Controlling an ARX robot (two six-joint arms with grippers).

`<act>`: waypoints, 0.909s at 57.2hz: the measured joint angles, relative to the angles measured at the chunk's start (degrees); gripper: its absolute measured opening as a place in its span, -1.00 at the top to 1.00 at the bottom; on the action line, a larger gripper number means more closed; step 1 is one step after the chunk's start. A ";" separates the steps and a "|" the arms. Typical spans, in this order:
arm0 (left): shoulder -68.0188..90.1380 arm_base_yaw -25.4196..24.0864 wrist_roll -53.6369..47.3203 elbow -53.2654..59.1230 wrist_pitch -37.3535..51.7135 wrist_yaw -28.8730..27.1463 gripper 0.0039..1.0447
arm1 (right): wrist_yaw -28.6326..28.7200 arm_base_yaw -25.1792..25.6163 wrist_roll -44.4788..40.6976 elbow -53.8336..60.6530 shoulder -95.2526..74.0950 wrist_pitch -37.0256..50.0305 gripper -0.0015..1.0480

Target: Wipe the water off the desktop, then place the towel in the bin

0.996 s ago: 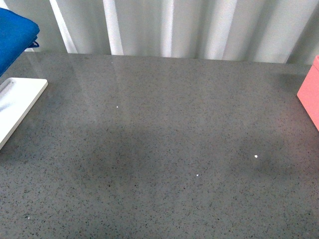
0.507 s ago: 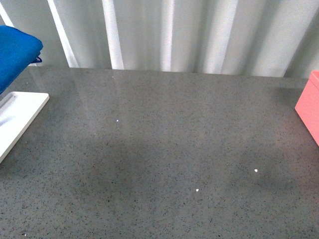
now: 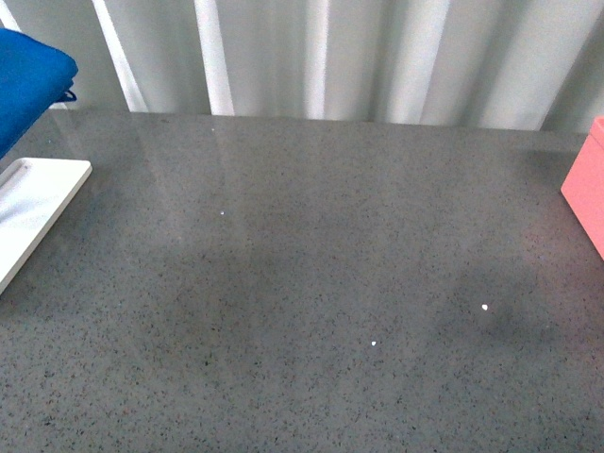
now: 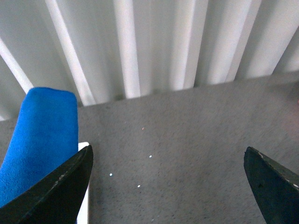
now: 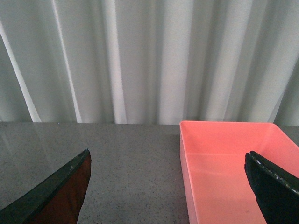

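A: Spotted the towel [image 3: 28,80] anywhere?

B: Yes, at the far left edge of the front view. Bunched up, bright blue, cut off by the frame. Sits past the far end of the tray [image 3: 33,203]. Cannot tell what carries it there.

A: Touching the worktop [image 3: 311,245]?

B: Cannot tell. Shows up in the left wrist view as well, just beside one finger [image 4: 60,191] of the left pincer [image 4: 168,154], above a white corner of the tray. Not between the fingers, though.

A: So how about that left pincer?

B: Spread wide, gripping nothing. Only speckled grey worktop in the gap.

A: And the right pincer [image 5: 167,156]?

B: Much the same: spread wide, nothing held. Looks toward the bin [image 5: 224,163], pink and open-topped, resting on the worktop at the far right. Well apart from the towel, at opposite edges of the front view.

A: Anything lying across the middle?

B: Just a few tiny bright specks [image 3: 485,307] scattered on the glossy grey. Too small to tell water from glints. Beyond the far edge, only a pale pleated curtain [image 3: 377,57].
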State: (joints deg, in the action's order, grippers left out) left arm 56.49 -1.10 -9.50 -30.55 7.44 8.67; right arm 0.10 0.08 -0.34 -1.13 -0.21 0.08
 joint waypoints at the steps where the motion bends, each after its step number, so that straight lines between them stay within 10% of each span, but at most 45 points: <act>1: 2.56 -0.52 -0.57 -1.49 -0.28 -0.28 -0.87 | -0.02 0.00 0.00 0.00 0.00 0.00 -0.86; 52: 44.00 -10.64 -10.27 -39.34 -16.31 -5.95 -0.87 | -0.02 0.00 0.00 0.00 0.00 0.00 -0.86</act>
State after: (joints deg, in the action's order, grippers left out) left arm 100.49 -11.75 -19.77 -69.89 -8.86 2.72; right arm 0.08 0.08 -0.34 -1.13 -0.21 0.08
